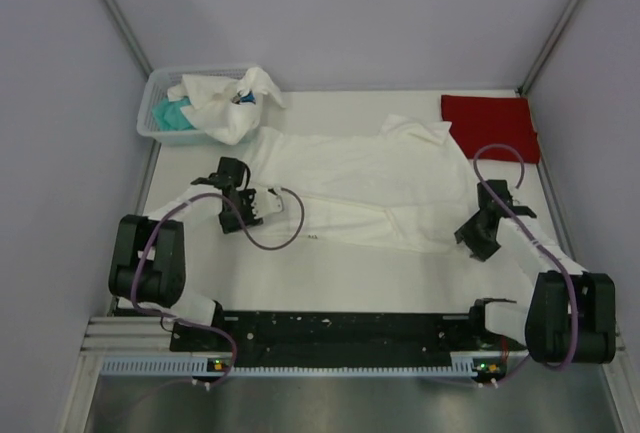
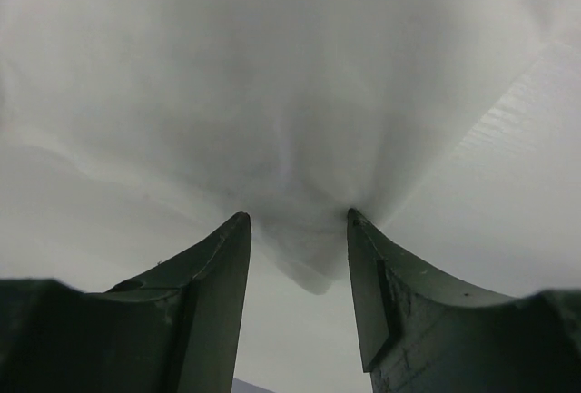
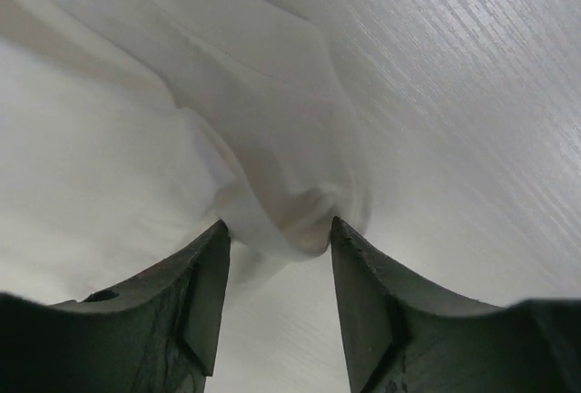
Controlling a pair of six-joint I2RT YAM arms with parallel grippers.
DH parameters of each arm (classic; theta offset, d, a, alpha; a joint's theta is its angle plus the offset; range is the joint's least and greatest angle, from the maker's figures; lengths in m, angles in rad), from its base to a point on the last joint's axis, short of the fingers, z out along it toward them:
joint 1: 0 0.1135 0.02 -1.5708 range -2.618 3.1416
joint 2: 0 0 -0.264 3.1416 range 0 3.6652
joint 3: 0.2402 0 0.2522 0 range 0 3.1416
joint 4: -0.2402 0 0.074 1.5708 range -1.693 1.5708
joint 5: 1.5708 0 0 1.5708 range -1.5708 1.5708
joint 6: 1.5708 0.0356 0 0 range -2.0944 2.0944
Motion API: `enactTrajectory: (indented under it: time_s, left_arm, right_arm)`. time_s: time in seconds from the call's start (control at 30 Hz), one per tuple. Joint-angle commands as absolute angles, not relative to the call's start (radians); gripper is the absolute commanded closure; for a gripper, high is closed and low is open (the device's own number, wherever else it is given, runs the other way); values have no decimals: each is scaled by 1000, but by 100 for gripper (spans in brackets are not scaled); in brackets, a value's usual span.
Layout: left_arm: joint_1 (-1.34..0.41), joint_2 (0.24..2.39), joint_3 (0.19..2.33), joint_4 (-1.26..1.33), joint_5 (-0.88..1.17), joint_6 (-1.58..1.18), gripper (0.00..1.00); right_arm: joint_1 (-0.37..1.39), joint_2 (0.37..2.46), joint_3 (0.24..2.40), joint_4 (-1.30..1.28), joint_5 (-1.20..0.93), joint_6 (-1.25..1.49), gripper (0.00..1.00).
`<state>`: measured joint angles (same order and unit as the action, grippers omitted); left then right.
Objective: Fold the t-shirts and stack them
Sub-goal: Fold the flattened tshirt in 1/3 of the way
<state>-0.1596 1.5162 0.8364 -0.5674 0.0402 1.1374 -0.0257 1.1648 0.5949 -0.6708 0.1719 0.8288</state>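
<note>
A large white t-shirt (image 1: 360, 188) lies spread across the middle of the table, its print not showing. My left gripper (image 1: 264, 202) is at its left edge. In the left wrist view the gripper (image 2: 298, 221) is open, with a bulge of white cloth (image 2: 304, 261) between the fingertips. My right gripper (image 1: 467, 237) is at the shirt's lower right edge. In the right wrist view it (image 3: 277, 230) is open around a bunched fold of the shirt (image 3: 290, 207). A folded red t-shirt (image 1: 490, 125) lies at the far right. More white (image 1: 225, 103) and teal (image 1: 172, 115) tees fill the basket.
A small white plastic basket (image 1: 150, 125) stands at the far left corner. Grey walls close in the table on three sides. Bare table (image 1: 350, 278) lies between the shirt and the arm bases.
</note>
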Motion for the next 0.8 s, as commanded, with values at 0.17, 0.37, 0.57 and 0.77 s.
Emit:
enactTrajectory:
  time_s: [0.17, 0.37, 0.57, 0.77]
  left_arm:
    - [-160, 1583, 844, -495, 18, 1039, 100]
    - [-158, 1471, 830, -619, -66, 954, 100]
    - [-158, 1246, 743, -831, -80, 934, 100]
    - [-158, 1043, 698, -1098, -6, 976, 100]
  right_arm:
    - [-103, 1191, 535, -566, 84, 850, 100]
    - [-114, 987, 580, -757, 46, 821, 100]
    - [-114, 793, 614, -997, -49, 854, 100]
    - [-114, 758, 640, -1221, -112, 793, 100]
